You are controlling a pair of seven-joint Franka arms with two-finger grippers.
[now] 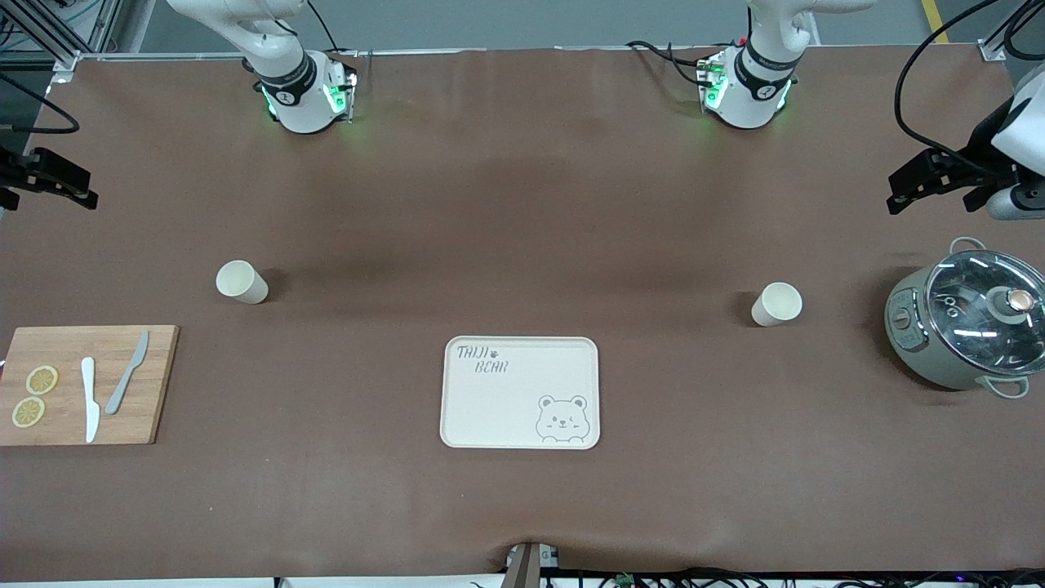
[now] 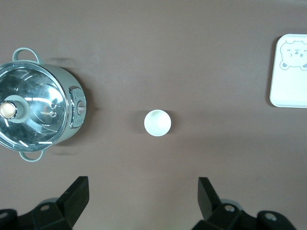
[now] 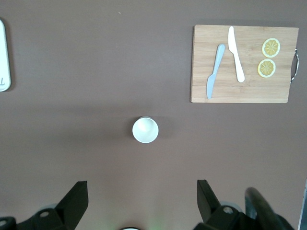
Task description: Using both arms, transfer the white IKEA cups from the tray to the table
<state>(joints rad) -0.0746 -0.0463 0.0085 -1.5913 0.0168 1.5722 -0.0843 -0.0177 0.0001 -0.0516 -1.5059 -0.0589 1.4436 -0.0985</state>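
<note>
Both small cream-white handleless cups stand upright on the brown-covered counter [image 1: 522, 204]: one cup [image 1: 242, 282] toward the right arm's end, the other cup [image 1: 776, 304] toward the left arm's end, each well apart from the empty cream-white rounded tray [image 1: 520, 393]. The left gripper [image 2: 143, 201] and right gripper [image 3: 142, 203] each hang spread wide over a cup, holding nothing. The move looks finished; both grippers are already high above the cups. The tray reads "TAIJI BEAR" beside a grey bear face.
</note>
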